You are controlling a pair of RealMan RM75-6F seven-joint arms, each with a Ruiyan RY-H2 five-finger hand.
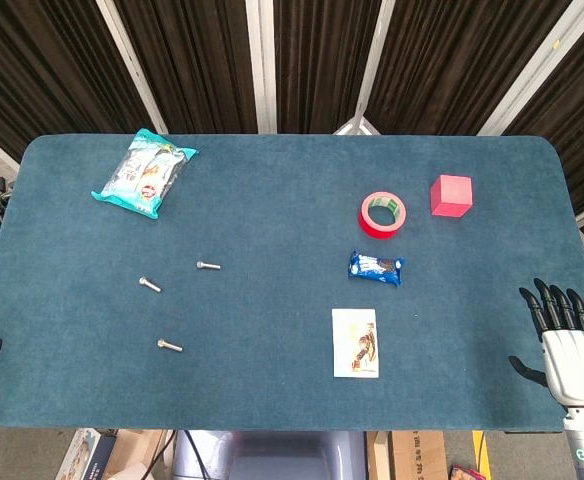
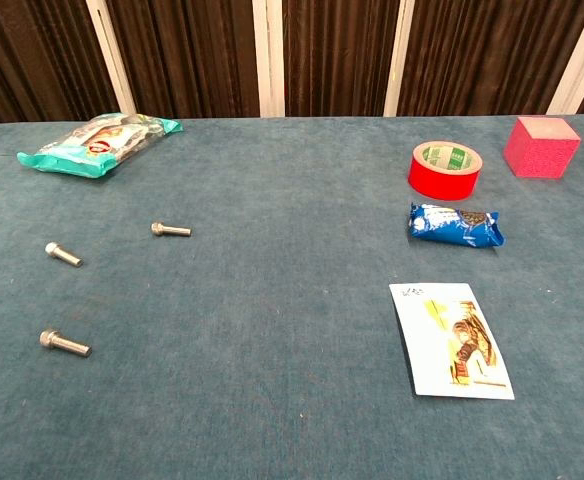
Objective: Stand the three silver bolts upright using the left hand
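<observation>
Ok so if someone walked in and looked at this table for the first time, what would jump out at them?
Probably the bright red roll of tape and the pink cube beside it at the far right of the teal table. Next, the right hand, white with black fingers, held above the near right edge. The three silver bolts lie flat on the left, small and easy to miss.

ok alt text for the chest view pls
Three silver bolts lie flat on the left of a blue table; a snack bag behind them, red tape, pink cube, blue wrapper and card at right.
</observation>
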